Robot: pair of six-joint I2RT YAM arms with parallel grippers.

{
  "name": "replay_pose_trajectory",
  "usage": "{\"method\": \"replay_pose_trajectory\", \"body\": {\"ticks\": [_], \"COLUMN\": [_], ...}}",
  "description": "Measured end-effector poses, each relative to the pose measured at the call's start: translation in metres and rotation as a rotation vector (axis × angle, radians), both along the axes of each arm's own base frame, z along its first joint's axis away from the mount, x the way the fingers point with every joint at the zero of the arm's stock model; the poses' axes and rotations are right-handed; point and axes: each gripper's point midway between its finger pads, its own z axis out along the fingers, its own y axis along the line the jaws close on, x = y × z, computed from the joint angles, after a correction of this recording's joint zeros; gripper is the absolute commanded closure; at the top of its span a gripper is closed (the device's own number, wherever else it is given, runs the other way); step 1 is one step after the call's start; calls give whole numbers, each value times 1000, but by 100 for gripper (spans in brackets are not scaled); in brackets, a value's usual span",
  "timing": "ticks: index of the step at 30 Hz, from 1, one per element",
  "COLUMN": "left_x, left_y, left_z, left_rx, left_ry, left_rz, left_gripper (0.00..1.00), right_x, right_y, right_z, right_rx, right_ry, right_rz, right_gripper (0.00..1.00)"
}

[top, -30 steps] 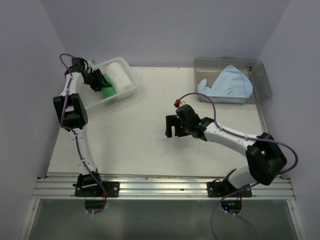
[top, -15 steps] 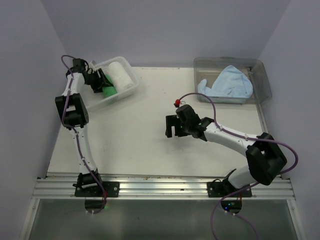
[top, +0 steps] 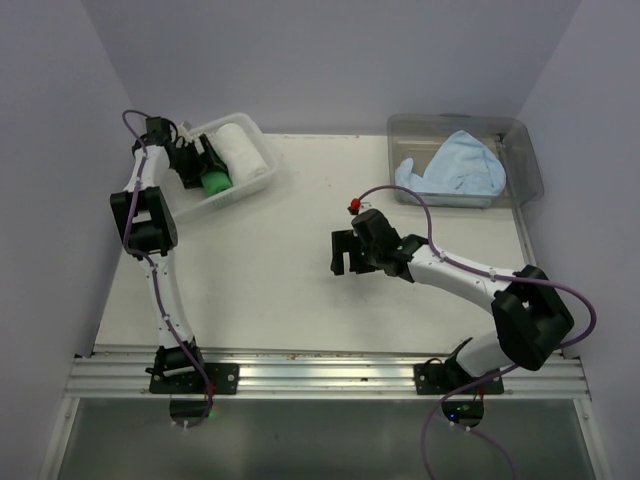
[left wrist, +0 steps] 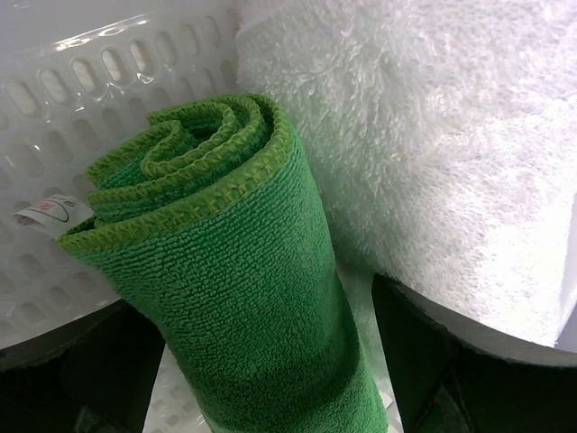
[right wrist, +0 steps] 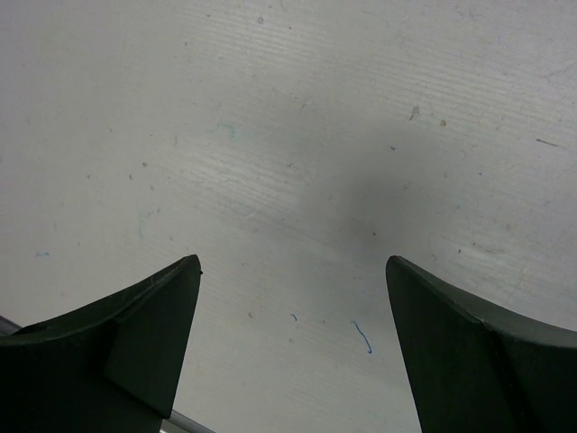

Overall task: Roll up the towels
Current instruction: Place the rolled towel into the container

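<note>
A rolled bright green towel (top: 215, 182) lies in the white lattice basket (top: 200, 206), right beside a rolled white towel (top: 238, 148). My left gripper (top: 206, 170) reaches into the basket and is open. In the left wrist view the green towel (left wrist: 243, 298) sits between the spread fingers (left wrist: 424, 370), with a gap on the right side, and the white towel (left wrist: 433, 135) fills the upper right. A light blue towel (top: 455, 168) lies crumpled in the clear tub (top: 520, 132). My right gripper (top: 344, 267) hovers open over bare table (right wrist: 288, 135) at mid-table.
The basket stands at the far left of the table, close to the left wall. The clear tub stands at the far right corner. A small red thing (top: 353, 206) sits on the right arm's cable near its wrist.
My left gripper has opened and let go of the green roll, which now rests in the basket beside the white roll. The right arm has not moved.
</note>
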Motion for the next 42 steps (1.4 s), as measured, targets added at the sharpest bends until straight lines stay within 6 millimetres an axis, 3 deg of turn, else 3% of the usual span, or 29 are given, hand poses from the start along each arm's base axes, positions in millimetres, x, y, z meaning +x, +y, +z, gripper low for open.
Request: {"method": "replay_pose_trajectory", "body": {"ticks": [3, 14, 26, 31, 34, 36, 39, 42], "left_x": [-1, -9, -16, -37, -54, -74, -109, -149], "left_y": [2, 12, 24, 36, 41, 33, -6, -70], "left_z": [2, 19, 62, 107, 155, 192, 248, 272], "left_rx": [16, 85, 170, 275, 354, 402, 448, 417], "left_ry": [1, 0, -52, -78, -147, -213, -355, -472], "left_rz": [9, 47, 84, 139, 186, 205, 185, 77], "left_gripper": [0, 0, 0, 0, 0, 0, 0, 0], "right_x": [0, -1, 1, 7, 14, 20, 28, 33], "right_y": [0, 0, -5, -26, -43, -54, -69, -82], "right_z": [0, 0, 14, 22, 33, 42, 56, 67], "right_rx": [1, 4, 8, -80, -144, -180, -232, -280], "right_ry": [-1, -1, -44, -98, -146, -182, -226, -259], "right_rz": [0, 1, -9, -50, -107, -156, -226, -289], "right_gripper": [13, 13, 13, 8, 2, 1, 2, 1]}}
